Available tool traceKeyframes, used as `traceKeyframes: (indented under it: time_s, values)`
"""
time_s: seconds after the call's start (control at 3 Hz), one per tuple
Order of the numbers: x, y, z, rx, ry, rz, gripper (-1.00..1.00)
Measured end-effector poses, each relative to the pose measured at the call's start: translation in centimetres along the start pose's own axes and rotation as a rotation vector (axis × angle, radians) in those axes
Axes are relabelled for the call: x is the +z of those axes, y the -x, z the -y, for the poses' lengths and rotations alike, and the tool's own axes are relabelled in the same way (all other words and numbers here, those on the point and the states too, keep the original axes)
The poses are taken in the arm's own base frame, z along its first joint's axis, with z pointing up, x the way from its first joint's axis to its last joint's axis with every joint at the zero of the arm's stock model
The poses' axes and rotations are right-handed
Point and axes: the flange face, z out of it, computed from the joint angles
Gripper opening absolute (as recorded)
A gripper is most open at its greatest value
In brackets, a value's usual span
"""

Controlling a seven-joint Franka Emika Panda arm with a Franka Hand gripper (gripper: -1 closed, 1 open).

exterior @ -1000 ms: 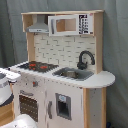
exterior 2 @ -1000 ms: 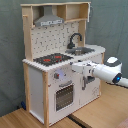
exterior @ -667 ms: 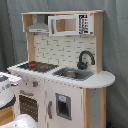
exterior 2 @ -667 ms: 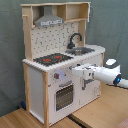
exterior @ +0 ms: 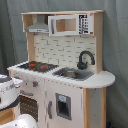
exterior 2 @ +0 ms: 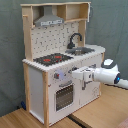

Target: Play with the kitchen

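Second exterior view gives you the best read: the kitchen point(exterior 2: 60, 65) stands on a wooden floor point(exterior 2: 30, 119) against a grey backdrop point(exterior 2: 10, 50), its front turned toward the arm so the knobs point(exterior 2: 57, 76) and oven door point(exterior 2: 64, 96) are within reach. On top you have the stovetop point(exterior 2: 52, 59), then the sink point(exterior 2: 81, 50) with its black faucet point(exterior 2: 75, 39), and the grey hood point(exterior 2: 49, 21) above the tile-patterned back point(exterior 2: 50, 37). In the first exterior view the same unit fills the frame, with a microwave-style cabinet point(exterior: 70, 24) up high.

Your gripper point(exterior 2: 76, 75) comes in from the second exterior view's right, level with the knob panel just below the stovetop's edge (likely aiming for a knob). It looks to be at or touching the front panel, but whether it is released or clenched you cannot tell from here.
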Motion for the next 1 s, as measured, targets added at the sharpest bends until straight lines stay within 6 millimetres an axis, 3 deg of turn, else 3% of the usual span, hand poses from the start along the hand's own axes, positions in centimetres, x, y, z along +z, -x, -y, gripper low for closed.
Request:
traceKeyframes:
  time_s: [0.33,1.0]
  values:
    - [0.6,-3.2,0.8,0.020,-0.001,-0.053,1.00]
    - [4.3,-5.8,0.4,-0.014,-0.018,-0.012,1.00]
